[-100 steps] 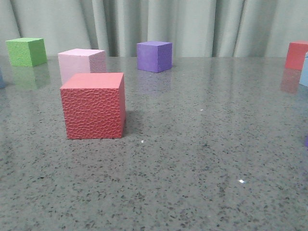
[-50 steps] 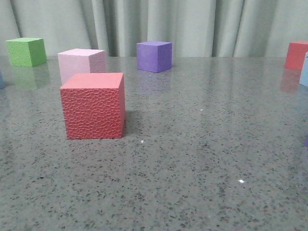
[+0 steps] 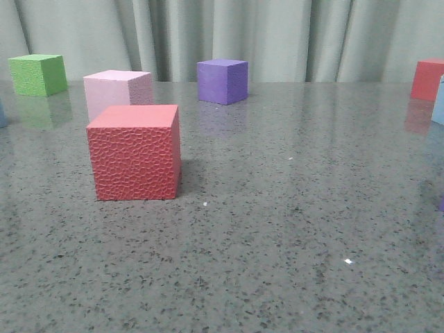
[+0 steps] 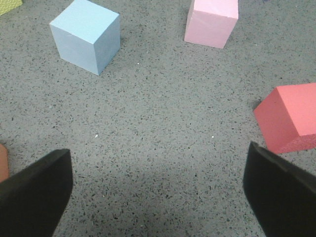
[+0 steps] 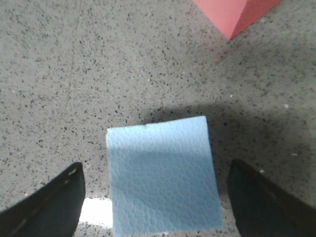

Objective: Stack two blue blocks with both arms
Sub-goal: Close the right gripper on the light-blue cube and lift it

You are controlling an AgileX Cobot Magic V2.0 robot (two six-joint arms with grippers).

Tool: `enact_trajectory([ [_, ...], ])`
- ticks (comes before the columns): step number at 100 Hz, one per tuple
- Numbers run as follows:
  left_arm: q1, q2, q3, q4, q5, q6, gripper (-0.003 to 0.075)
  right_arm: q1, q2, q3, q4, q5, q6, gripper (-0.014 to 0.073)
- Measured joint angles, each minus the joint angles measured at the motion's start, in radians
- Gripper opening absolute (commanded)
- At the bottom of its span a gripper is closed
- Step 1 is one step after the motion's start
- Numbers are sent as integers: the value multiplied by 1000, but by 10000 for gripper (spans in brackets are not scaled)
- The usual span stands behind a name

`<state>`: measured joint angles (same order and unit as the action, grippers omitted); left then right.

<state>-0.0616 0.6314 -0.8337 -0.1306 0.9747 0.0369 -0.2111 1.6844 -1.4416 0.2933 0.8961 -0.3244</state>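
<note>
One pale blue block (image 4: pixel 86 42) stands on the grey table in the left wrist view, well ahead of my left gripper (image 4: pixel 158 197), which is open and empty with its black fingers (image 4: pixel 34 192) wide apart. The other blue block (image 5: pixel 163 175) sits on the table between the open fingers (image 5: pixel 49 207) of my right gripper (image 5: pixel 158 210); there are gaps on both sides and no contact. In the front view only slivers of blue show, at the right edge (image 3: pixel 438 104) and the left edge (image 3: pixel 2 114). Neither gripper shows in the front view.
A red cube (image 3: pixel 135 152) stands front left, with a pink cube (image 3: pixel 118 90) behind it. A green cube (image 3: pixel 38 74) is far left, a purple cube (image 3: pixel 222 81) at the back middle and another red cube (image 3: pixel 429 80) far right. The red cube (image 5: pixel 237 12) lies beyond the right gripper.
</note>
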Motion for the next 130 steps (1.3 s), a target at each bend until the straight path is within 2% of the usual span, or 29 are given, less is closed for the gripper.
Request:
enact_trajectory([
  [71, 0, 0, 0, 0, 0, 0, 659, 21, 106, 0, -44, -35, -4, 585],
  [99, 0, 0, 0, 0, 0, 0, 659, 21, 106, 0, -44, -35, -4, 372],
  [130, 0, 0, 0, 0, 2, 0, 659, 21, 106, -9, -44, -9, -4, 363],
])
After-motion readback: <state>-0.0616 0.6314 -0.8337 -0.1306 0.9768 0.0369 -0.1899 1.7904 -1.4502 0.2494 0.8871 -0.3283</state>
